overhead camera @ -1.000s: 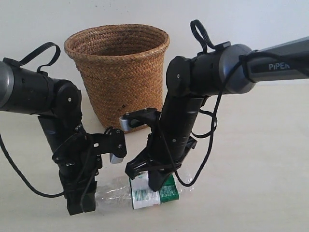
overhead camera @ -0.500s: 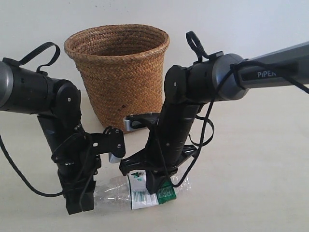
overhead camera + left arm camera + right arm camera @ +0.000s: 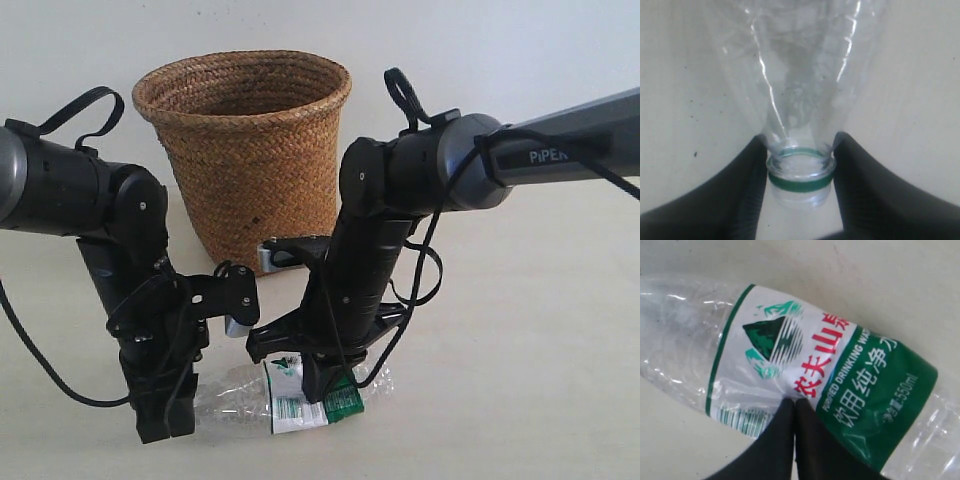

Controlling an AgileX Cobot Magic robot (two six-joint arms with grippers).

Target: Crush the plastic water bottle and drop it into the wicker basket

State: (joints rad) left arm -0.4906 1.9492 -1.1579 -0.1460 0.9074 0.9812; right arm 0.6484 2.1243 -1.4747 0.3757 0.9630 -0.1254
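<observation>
The plastic water bottle (image 3: 240,400) lies on its side on the table at the front, clear, with a white-and-green label (image 3: 300,398). My left gripper (image 3: 165,425) is shut on its neck: in the left wrist view both black fingers (image 3: 745,185) clamp the neck of the bottle (image 3: 800,75) just above a green ring (image 3: 800,182), and no cap shows on the mouth. My right gripper (image 3: 315,385) is shut, its fingertips pressed together against the label of the bottle (image 3: 790,355), with the right gripper (image 3: 794,402) bearing down on it. The wicker basket (image 3: 250,150) stands upright behind both arms.
The pale table (image 3: 540,380) stretches to the right of the bottle. Both arms' black cables (image 3: 430,290) hang loosely beside the wrists. The basket's base sits just behind the right wrist.
My right arm has shifted a little lower onto the bottle, and the label end has twisted and tilted. The left gripper holds the neck in the same place.
</observation>
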